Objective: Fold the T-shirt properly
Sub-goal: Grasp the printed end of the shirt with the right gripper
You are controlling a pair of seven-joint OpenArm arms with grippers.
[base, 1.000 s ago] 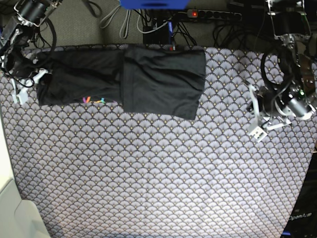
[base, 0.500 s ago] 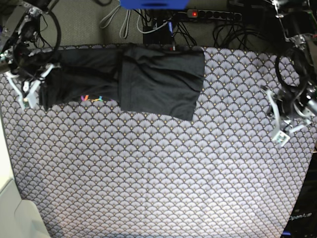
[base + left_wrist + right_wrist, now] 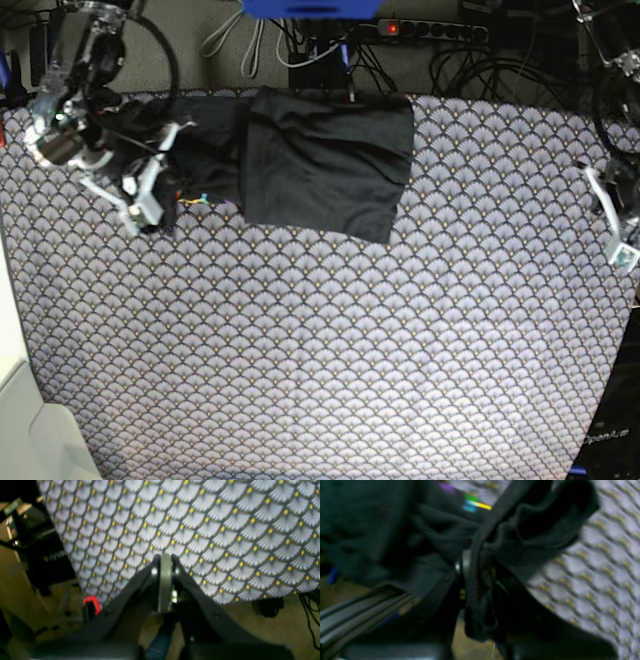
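T-shirt (image 3: pixel 320 165) sits at far edge of tablecloth (image 3: pixel 330 350), dark charcoal, thin soft knit, already doubled into a rough rectangle w/ one panel lapped over the other. Near half of the cloth is bare: scallop print, pale fans w/ yellow dots, lies flat. Left gripper (image 3: pixel 622 250) moving out toward the table's side edge, well apart from shirt; wrist view shows its jaws pressed together on nothing, prob. just out of the way. Right gripper (image 3: pixel 480 562) is pinched narrow on a bunched hem/edge of the shirt, fabric gathered in ropey wrinkles around the fingers, so the end by the striped mark (image 3: pixel 476 503) looks lifted off the cloth; judging by that, it's carrying this end over toward the lapped panel for the next fold. Behind the table edge: power strip (image 3: pixel 430 30) and loose cables, blurry.
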